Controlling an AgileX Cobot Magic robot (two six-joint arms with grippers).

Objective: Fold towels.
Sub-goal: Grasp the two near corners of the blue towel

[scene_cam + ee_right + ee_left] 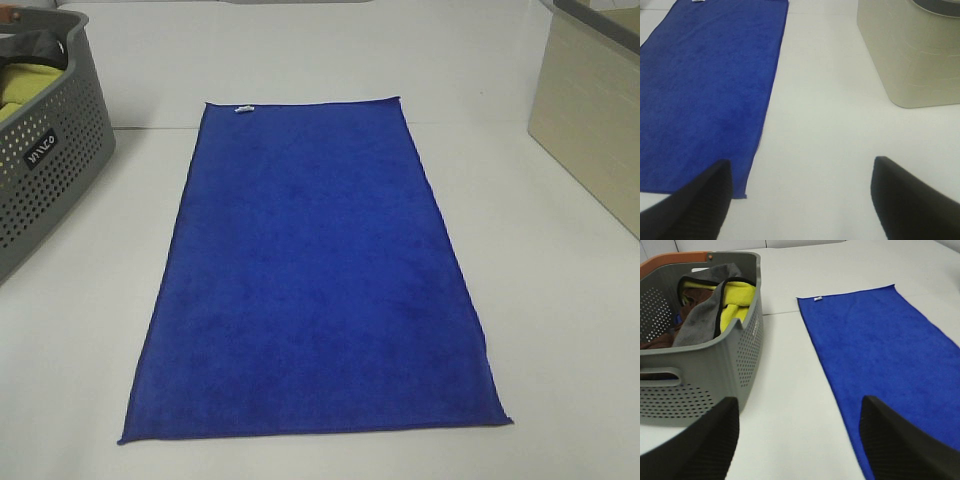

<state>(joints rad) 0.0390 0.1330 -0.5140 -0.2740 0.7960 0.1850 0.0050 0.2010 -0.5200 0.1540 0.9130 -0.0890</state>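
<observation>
Note the blue towel [315,270] spread flat down the middle of the bench [560,330], tag [243,109] on its far short edge, with left jaws and right jaws both wide and empty beside its long edges. Lower each onto its near corner, pinch only the hem, lift together and carry to the far corners, matching edges, clear of the basket [60,190] at the left edge.
</observation>
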